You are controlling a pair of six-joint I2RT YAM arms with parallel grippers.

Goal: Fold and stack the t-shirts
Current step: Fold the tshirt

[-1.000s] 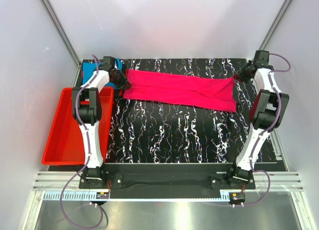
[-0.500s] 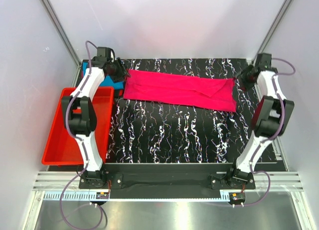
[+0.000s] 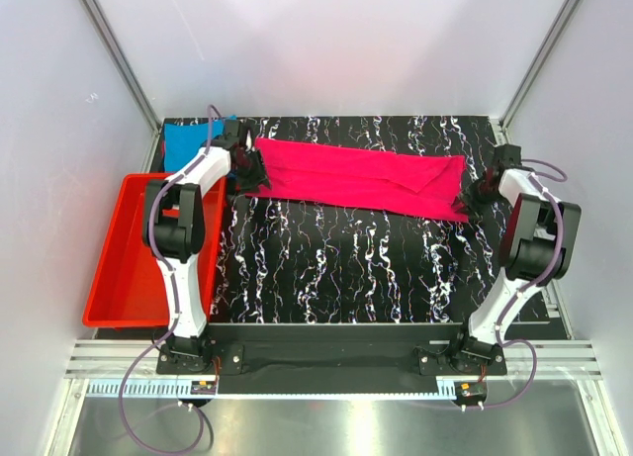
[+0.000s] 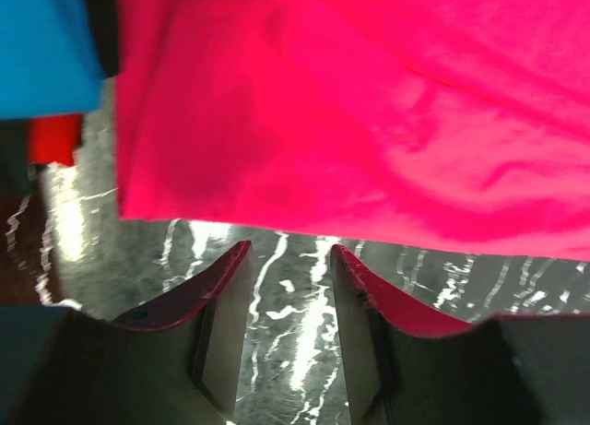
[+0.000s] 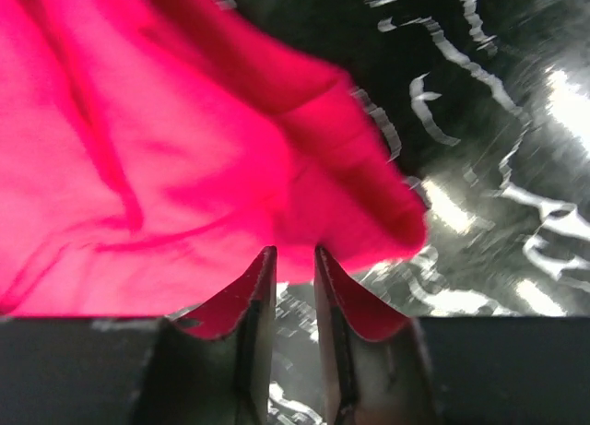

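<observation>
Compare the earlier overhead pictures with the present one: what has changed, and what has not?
The left claw and right claw slid from the far corners of the pink shirt toward its near corners; neither grips cloth now. Pink shirt, blue shirt and red tray stayed put.

A black tabletop (image 3: pixel 346 268) veined with white fills a booth of pale grey walls (image 3: pixel 326 41), with slanting aluminium posts (image 3: pixel 114 50) in the rear corners. Soft light pools on the back wall, and a brushed-metal ledge (image 3: pixel 326 426) runs along the near edge.
</observation>
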